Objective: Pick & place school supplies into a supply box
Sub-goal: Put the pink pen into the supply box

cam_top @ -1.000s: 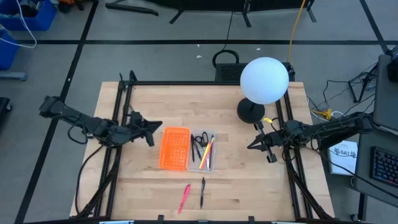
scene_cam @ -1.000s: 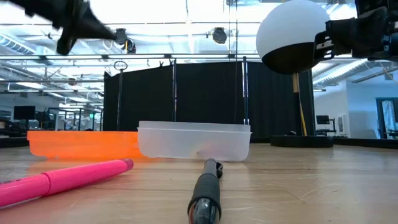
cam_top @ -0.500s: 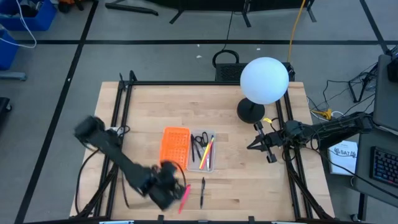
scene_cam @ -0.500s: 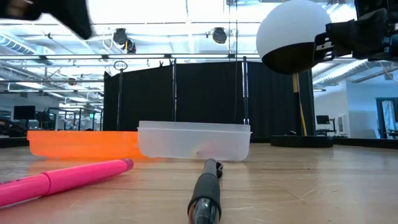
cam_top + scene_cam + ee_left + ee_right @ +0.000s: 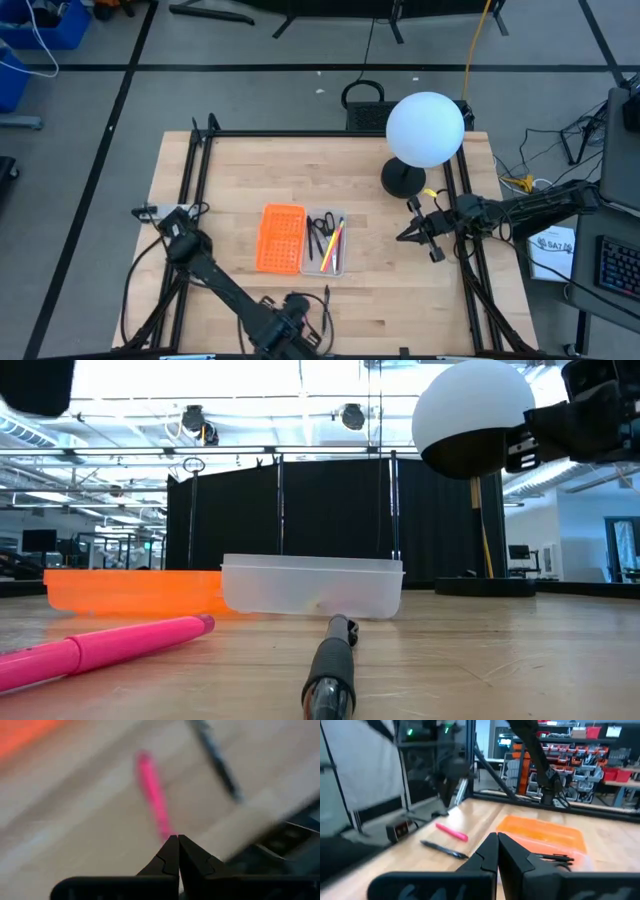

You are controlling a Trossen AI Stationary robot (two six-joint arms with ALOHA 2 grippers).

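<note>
The clear supply box (image 5: pixel 327 244) sits at mid-table and holds black-handled scissors (image 5: pixel 318 226) and several thin pens. A pink pen (image 5: pixel 152 795) and a black pen (image 5: pixel 326 297) lie loose on the wood near the table's near edge. My left gripper (image 5: pixel 298 320) hangs shut over that near edge, above the pink pen, which it hides in the high view. The left wrist view shows its shut fingertips (image 5: pixel 177 840) just short of the pink pen's end. My right gripper (image 5: pixel 408 235) waits shut above the table's right side.
An orange perforated tray (image 5: pixel 280 238) lies against the supply box's left side. A white globe lamp (image 5: pixel 425 128) on a dark base stands at the far right. Black frame rails (image 5: pixel 195 180) run along both table sides. Bare wood lies between the trays and my right gripper.
My left arm has swung fast from the table's left side, beside the orange tray, toward the near edge. It now reaches over the pink pen. Its fingers have stayed shut. The pens and trays have not moved.
</note>
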